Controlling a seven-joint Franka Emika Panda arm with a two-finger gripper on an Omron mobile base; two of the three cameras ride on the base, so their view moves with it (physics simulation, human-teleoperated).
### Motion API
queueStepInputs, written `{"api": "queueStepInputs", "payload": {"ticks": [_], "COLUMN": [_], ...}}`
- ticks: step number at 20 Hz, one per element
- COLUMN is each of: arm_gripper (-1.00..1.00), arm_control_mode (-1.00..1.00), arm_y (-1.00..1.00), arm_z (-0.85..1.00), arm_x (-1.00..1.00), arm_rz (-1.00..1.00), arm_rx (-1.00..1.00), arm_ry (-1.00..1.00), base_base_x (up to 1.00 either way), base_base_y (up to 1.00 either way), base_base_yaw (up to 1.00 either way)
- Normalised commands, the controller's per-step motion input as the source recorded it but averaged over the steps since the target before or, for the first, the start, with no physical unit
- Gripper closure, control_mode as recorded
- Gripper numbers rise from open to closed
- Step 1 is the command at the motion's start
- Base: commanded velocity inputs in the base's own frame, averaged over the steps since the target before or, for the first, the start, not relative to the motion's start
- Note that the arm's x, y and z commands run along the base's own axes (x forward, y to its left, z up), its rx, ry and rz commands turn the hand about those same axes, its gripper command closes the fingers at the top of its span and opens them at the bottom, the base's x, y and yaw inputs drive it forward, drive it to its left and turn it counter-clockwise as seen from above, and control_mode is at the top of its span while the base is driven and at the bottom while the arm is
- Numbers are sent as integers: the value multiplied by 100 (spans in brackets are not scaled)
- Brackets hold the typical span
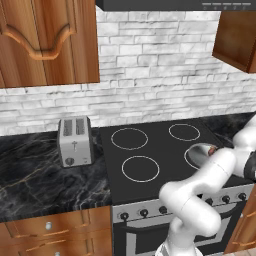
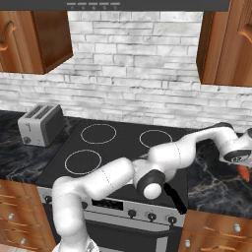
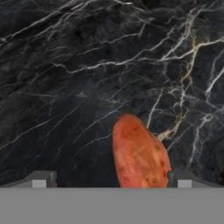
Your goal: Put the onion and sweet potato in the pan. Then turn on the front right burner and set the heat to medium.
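Nearest to us in the hand view, the sweet potato (image 3: 140, 154) lies on the dark marble tabletop (image 3: 78, 78), its lower end running down between the two tips of our hand (image 3: 111, 180). The tips stand wide apart, one on either side, and neither appears to touch it, so we judge the hand spread open and holding nothing. In the right base view the same orange end (image 2: 243, 172) peeks out just under the hand (image 2: 239, 158), on the tabletop to the right of the cooktop (image 2: 118, 147).

We take the step in hand to be the pickup of the sweet potato. The next move calls for lowering until the tips straddle its body, closing on it across the narrow width, then lifting and carrying it left to the pan (image 1: 199, 155).

Farther off, the pan sits on the front right burner, near the cooktop's right edge in the left base view; our arm covers much of it, and the burner's ring is partly hidden beneath. A small reddish spot (image 1: 212, 149) shows at the pan's far rim; it may be the onion, but it is too small for us to tell. The pan's black handle (image 2: 174, 197) juts out over the front knobs (image 2: 151, 216). Which knob governs the front right burner we cannot make out. Farthest left, a toaster (image 1: 75, 141) stands on the tabletop.
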Motion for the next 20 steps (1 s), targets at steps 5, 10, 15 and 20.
{"api": "queueStepInputs", "payload": {"ticks": [5, 10, 15, 20], "arm_gripper": [-100, -100, -100, -100], "arm_control_mode": [-100, -100, -100, -100], "arm_y": [-29, -33, -28, -12], "arm_z": [0, 0, 0, -2], "arm_x": [16, 0, 0, 0], "arm_rz": [0, 0, 0, 0], "arm_rx": [1, 1, 2, 5], "arm_ry": [0, 0, 0, 5], "base_base_x": [0, 0, 0, 0], "base_base_y": [0, 0, 0, 0], "base_base_yaw": [0, 0, 0, 0]}}
